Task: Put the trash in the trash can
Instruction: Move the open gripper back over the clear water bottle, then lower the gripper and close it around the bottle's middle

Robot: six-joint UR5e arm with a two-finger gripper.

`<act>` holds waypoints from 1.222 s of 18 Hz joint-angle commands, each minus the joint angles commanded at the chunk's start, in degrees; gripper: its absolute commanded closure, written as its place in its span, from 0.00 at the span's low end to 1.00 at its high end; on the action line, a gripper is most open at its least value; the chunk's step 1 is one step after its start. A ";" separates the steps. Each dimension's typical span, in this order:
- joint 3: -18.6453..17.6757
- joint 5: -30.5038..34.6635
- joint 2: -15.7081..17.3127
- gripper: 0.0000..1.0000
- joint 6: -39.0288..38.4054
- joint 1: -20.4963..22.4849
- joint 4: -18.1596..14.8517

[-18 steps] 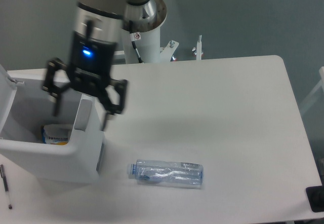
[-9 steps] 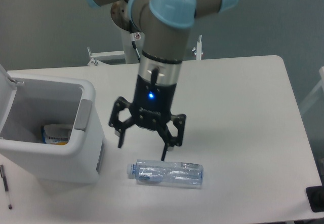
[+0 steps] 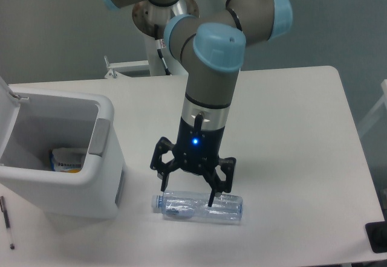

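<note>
White desk (image 3: 290,128) carries all items. Trash can (image 3: 57,185) stands at 9 o'clock, lid raised, a printed packet (image 3: 66,160) inside. Gripper (image 3: 187,196) hangs directly over the bottle (image 3: 198,206), fingers (image 3: 211,198) spread apart along its length, well above it. Bottle lies flat at 6 o'clock, cap toward the can. Pen (image 3: 6,221) lies at 8 o'clock.

Grey tubular arm (image 3: 208,80), pale-blue joint caps, black hand (image 3: 186,193) with blue light.

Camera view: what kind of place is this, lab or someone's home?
Most likely a robotics lab: an industrial arm on a pedestal base behind a plain white table, grey floor, and a staged setup of trash can and bottle.
</note>
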 joint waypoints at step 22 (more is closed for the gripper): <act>-8.35 3.78 -3.96 0.00 32.18 -1.23 0.00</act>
